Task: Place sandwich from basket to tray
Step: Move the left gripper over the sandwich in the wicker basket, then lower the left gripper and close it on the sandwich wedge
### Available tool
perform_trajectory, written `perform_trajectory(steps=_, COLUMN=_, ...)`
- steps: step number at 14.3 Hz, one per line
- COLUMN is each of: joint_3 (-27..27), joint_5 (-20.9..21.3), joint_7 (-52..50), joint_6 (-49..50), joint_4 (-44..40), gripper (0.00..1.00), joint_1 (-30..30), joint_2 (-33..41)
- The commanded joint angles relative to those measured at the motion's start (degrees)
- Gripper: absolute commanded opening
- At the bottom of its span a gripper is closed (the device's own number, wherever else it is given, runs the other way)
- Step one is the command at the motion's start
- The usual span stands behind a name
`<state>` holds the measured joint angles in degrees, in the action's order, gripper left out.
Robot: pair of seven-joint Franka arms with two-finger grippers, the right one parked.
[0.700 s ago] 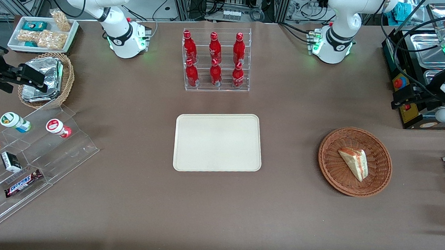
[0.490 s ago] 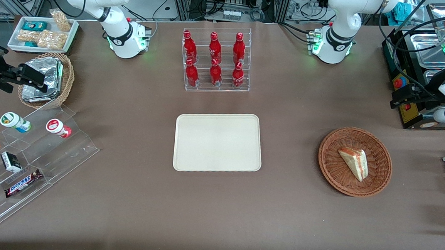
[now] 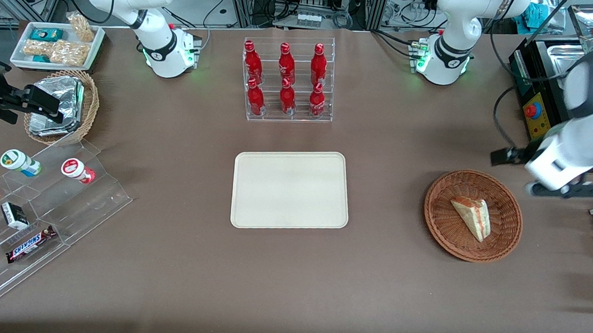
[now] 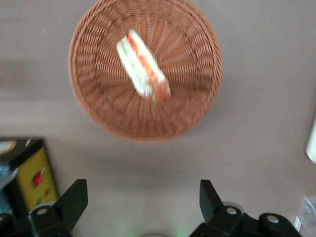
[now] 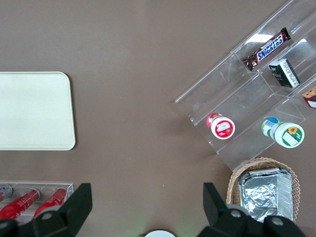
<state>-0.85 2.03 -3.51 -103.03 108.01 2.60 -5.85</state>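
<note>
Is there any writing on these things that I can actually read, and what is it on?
"SNICKERS": on the chocolate bar in the clear stepped display rack.
The red bottles, round tubs and small boxes carry labels too small to read.
The sandwich in the basket shows no text; the open pincer hangs above, near the basket.

The end effector (image 4: 143,200) shows only two dark fingertips (image 4: 74,197), spread wide, with the rest cut off at the frame's edge. The sandwich (image 4: 143,65) and basket (image 4: 197,103) are clear enough that the filling layers can be told apart.
</note>
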Motion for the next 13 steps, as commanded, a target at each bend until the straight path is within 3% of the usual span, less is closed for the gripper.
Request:
perform_trajectory(steps=1, joint_3=-0.82, joint_5=0.78, joint_7=-0.44, joint_6=-13.20, joint_4=10.52, gripper=1.00, joint_1=0.12, joint_2=0.94)
perform_trajectory(steps=4, joint_3=-1.61, joint_5=-0.09, joint_7=-2.54, joint_6=-24.65, joint_4=14.68, gripper=1.00, joint_1=0.04, joint_2=-2.75)
perform_trajectory(steps=6, joint_3=-1.79, joint_5=-0.36, joint_7=-6.92, joint_6=-26.61, joint_4=14.42, gripper=1.00, joint_1=-1.37, joint_2=-4.43)
perform_trajectory(steps=13, joint_3=-1.70, joint_5=-0.36, joint_7=-34.78, joint_6=-30.74, joint_4=13.11, gripper=1.00, joint_1=-1.11, joint_2=-6.89)
